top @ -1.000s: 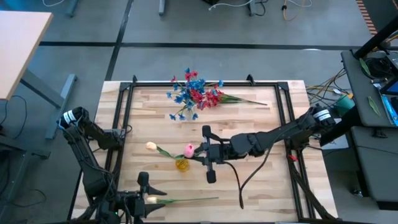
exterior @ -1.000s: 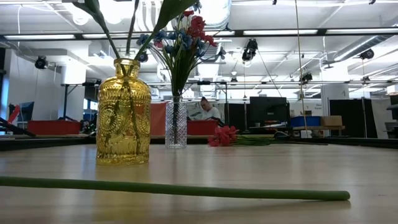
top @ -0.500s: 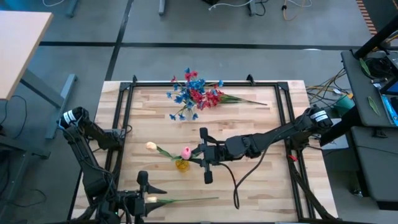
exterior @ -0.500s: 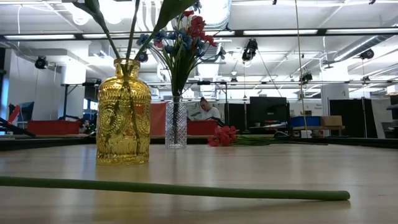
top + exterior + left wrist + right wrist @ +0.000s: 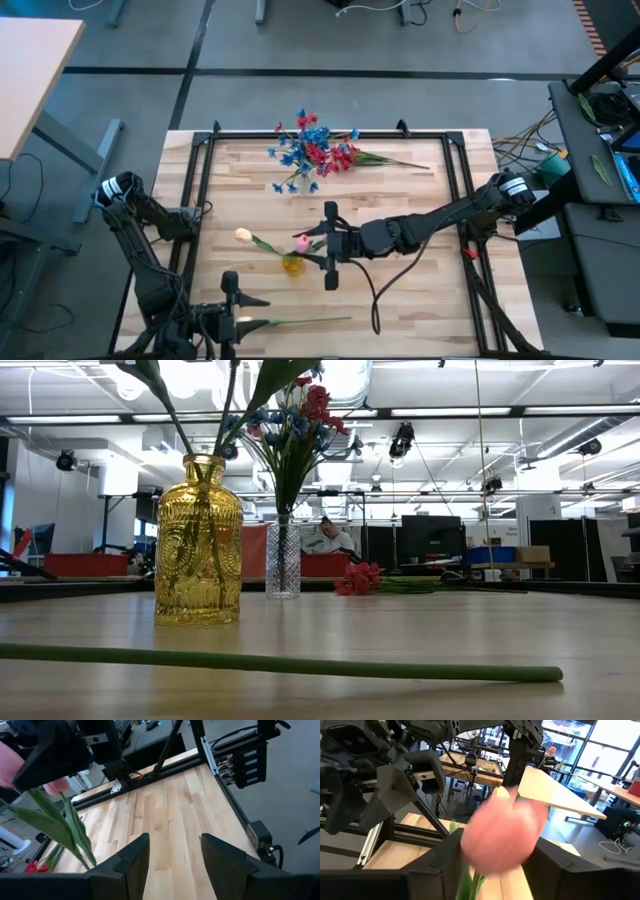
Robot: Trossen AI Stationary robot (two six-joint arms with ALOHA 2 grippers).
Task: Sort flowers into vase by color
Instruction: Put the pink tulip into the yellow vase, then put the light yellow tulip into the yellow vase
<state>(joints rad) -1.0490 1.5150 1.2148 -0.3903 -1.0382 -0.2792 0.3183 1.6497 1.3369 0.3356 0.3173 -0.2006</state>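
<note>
A yellow glass vase [image 5: 291, 265] [image 5: 198, 540] stands near the table's middle. It holds a cream tulip [image 5: 242, 235] and two pink tulips [image 5: 301, 243] by their stems. My right gripper [image 5: 315, 247] [image 5: 492, 865] reaches in level from the table's right and is open. Its fingers stand on either side of one pink tulip [image 5: 502, 832], just under the blossom. My left gripper [image 5: 245, 318] [image 5: 175, 855] hovers open at the near left, above another cream tulip whose stem [image 5: 300, 321] [image 5: 280, 663] lies flat on the table.
A clear glass vase [image 5: 283, 560] at the far middle holds blue and red flowers [image 5: 300, 150]. Red flowers [image 5: 345, 157] [image 5: 358, 577] lie on the table beside it, stems pointing right. A black frame [image 5: 455, 170] borders the wooden table.
One pink tulip's stem above the yellow vase's mouth has swung a little toward the table's right while its foot stays in the vase.
</note>
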